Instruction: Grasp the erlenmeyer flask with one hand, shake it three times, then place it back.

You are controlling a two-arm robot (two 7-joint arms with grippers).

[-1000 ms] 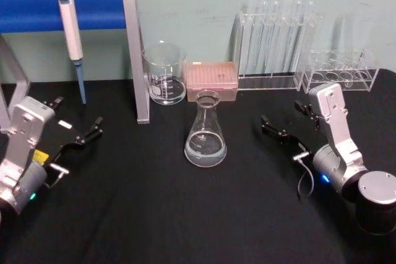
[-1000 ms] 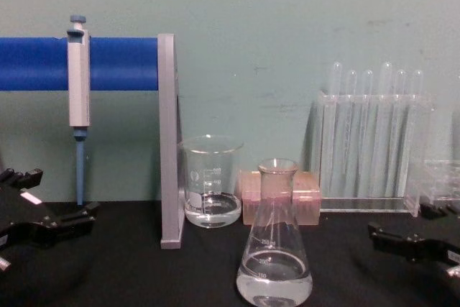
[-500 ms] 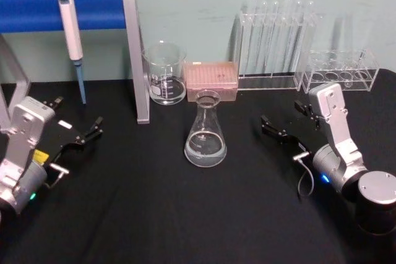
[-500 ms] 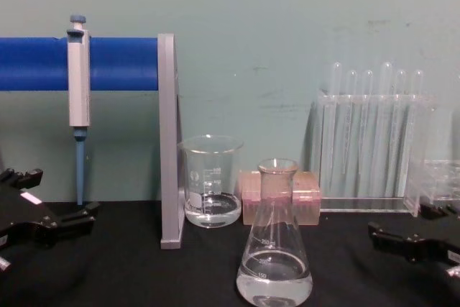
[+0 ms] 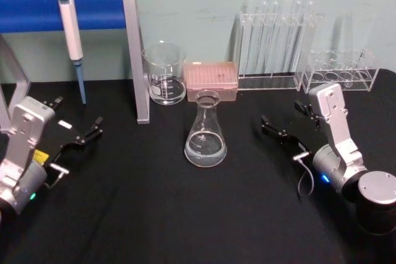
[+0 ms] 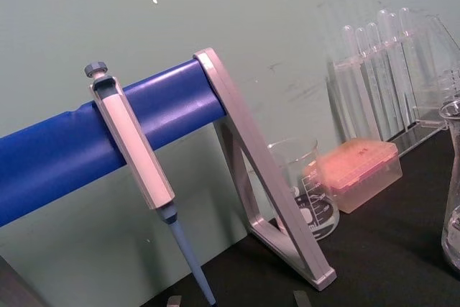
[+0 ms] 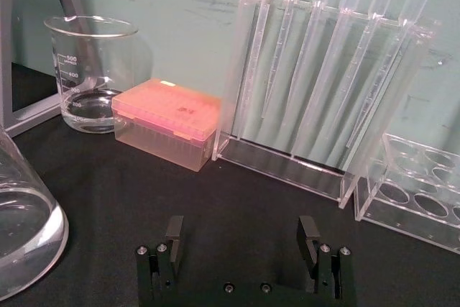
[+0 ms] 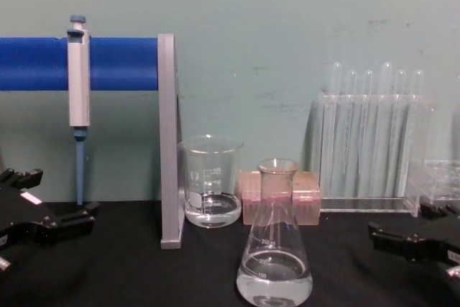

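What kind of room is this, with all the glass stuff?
Probably a science lab bench. You can see an erlenmeyer flask with clear liquid, a glass beaker, test tubes in a clear rack, and a pipette hanging on a blue bar.

Even, soft indoor light

Glints mark the flask [image 5: 205,133]; the black table [image 5: 154,214] stays dark, edges slightly soft.

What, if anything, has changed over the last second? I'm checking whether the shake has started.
Nothing visibly changed. The flask stands on the table between the two grippers, untouched. The left gripper and the right gripper rest open at either side, and the beaker stands behind the flask.
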